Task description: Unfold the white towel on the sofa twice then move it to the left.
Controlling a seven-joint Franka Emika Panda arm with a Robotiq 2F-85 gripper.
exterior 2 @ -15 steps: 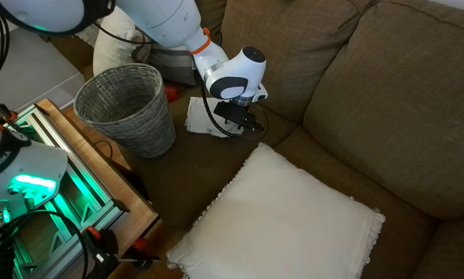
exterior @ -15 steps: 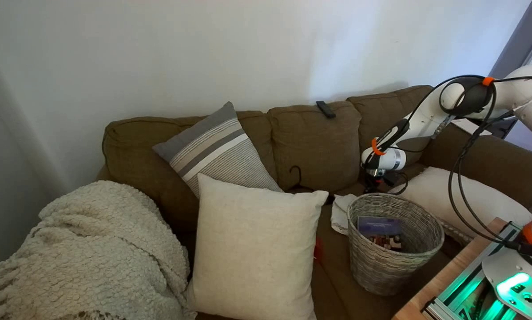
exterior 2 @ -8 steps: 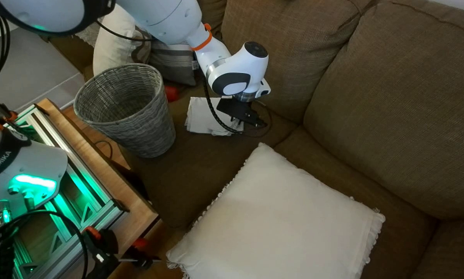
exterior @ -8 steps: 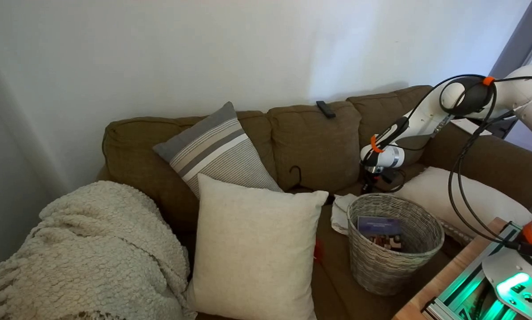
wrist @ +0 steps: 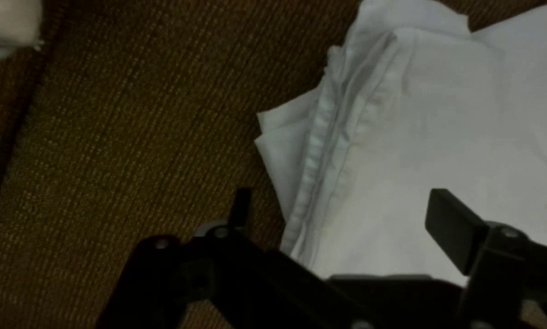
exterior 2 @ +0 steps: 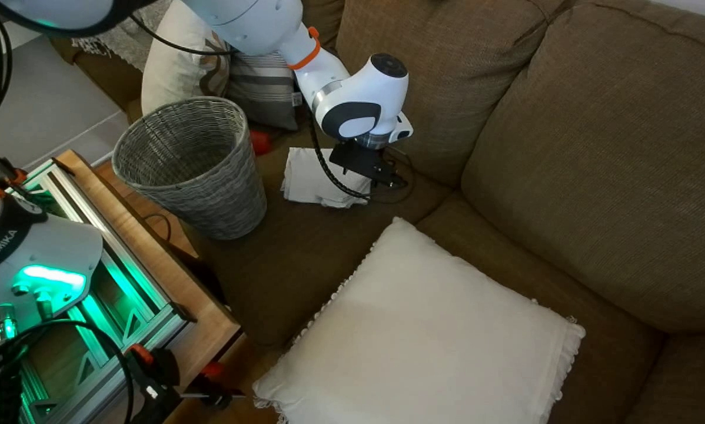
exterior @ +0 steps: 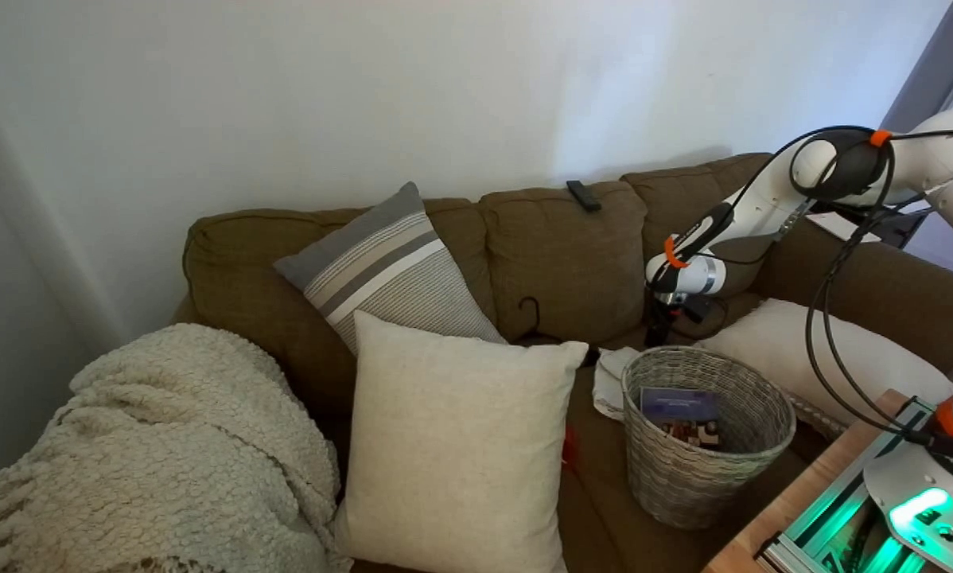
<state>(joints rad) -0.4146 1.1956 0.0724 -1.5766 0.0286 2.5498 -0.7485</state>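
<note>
White towel (wrist: 438, 151) is lying folded on the sofa (exterior 2: 305, 253) near the basket (exterior 2: 223, 200), and the claw (wrist: 339, 212) hangs over one towel edge, spread wide apart (honestly can't tell if it's touching).

Brn sofa (exterior 2: 305, 253) holds folded wht towel (exterior 2: 310, 178), wicker bskt (exterior 2: 226, 197) nr it, fringed cushion (exterior 2: 423, 335), sq cream cushion (exterior: 457, 446) & striped cushion (exterior: 393, 274).

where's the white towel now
In an exterior view, the white towel lies folded on the sofa, just right of the wicker basket; the wrist view shows the open gripper partly over it.
</note>
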